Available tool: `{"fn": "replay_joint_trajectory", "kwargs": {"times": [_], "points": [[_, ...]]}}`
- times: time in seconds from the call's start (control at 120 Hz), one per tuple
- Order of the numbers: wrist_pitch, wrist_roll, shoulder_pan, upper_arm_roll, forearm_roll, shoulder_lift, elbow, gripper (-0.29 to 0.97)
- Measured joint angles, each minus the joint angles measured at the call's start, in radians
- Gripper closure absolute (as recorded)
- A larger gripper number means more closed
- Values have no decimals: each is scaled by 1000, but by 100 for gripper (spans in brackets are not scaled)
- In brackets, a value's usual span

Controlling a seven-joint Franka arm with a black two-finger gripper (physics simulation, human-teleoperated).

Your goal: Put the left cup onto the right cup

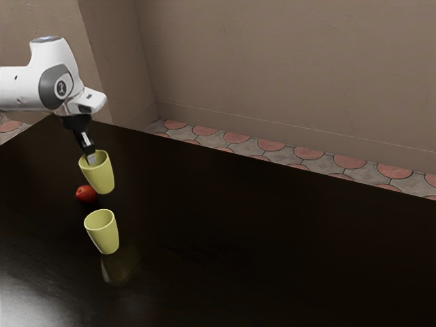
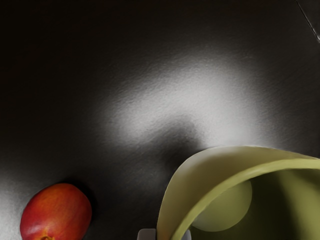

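Two yellow-green cups: held cup (image 1: 97, 173) hangs tilted over the table (image 1: 272, 238), gripper (image 1: 88, 157) pinching its rim wall; other cup (image 1: 101, 230) stands nearby, red fruit (image 1: 86, 193) beside. Prob light, stiff, slick, so rim grip suits

Table (image 1: 286, 245): we see it dark and shiny.
Far cup (image 1: 97, 172): smooth, dull plastic.
Near cup (image 1: 101, 230): same.
Red fruit (image 1: 86, 193): smooth skin.

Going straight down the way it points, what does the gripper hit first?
Probably the table, via the held cup in the gripper; the apple lies beside that line. Depth is unclear.
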Motion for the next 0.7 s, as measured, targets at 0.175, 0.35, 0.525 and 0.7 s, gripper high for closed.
{"fn": "replay_joint_trajectory", "kwargs": {"times": [0.175, 0.35, 0.525, 0.7], "points": [[-26, 0, -14, 0, 0, -31, -14, 79], [-36, 0, -41, -1, 0, -39, -27, 79], [-37, 0, -57, -4, 1, -94, -83, 79], [-36, -1, -84, -5, 3, -116, -120, 79]]}}
